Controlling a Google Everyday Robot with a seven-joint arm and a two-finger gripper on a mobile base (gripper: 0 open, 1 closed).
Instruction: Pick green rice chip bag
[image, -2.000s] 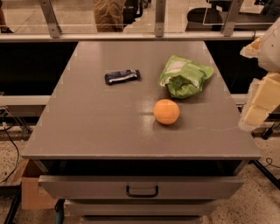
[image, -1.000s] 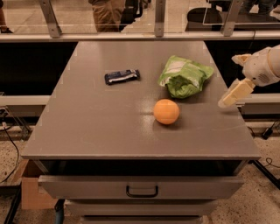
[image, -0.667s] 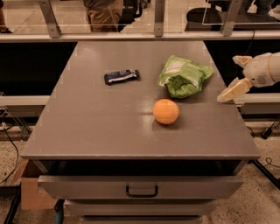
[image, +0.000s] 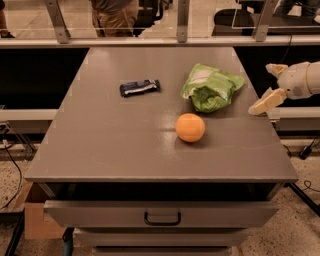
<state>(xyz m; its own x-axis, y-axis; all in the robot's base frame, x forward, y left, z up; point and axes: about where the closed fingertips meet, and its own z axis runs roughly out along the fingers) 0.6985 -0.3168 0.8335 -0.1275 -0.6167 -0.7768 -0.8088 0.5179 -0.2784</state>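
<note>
no readable text (bag (image: 212, 90), bar (image: 139, 88)), gripper (image: 260, 88) beside table (image: 125, 147) edge

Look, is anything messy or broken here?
Only the crumpled light-green foil snack bag looks squashed, and the grey drawer under the tabletop is pulled partly out. The white gripper hovers open beside the tabletop's right edge.

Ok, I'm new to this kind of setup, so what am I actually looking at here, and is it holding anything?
There is one camera view, looking down at a grey table from its front; where the camera sits is not on record. The pale shape at the right edge is the gripper, a two-finger claw on the robot's single arm. Its fingers are spread open and hold nothing. It hovers just right of the green rice chip bag, apart from it. An orange ball lies in front of the bag, and a small dark wrapped bar further left. A drawer sits below the tabletop.
</note>
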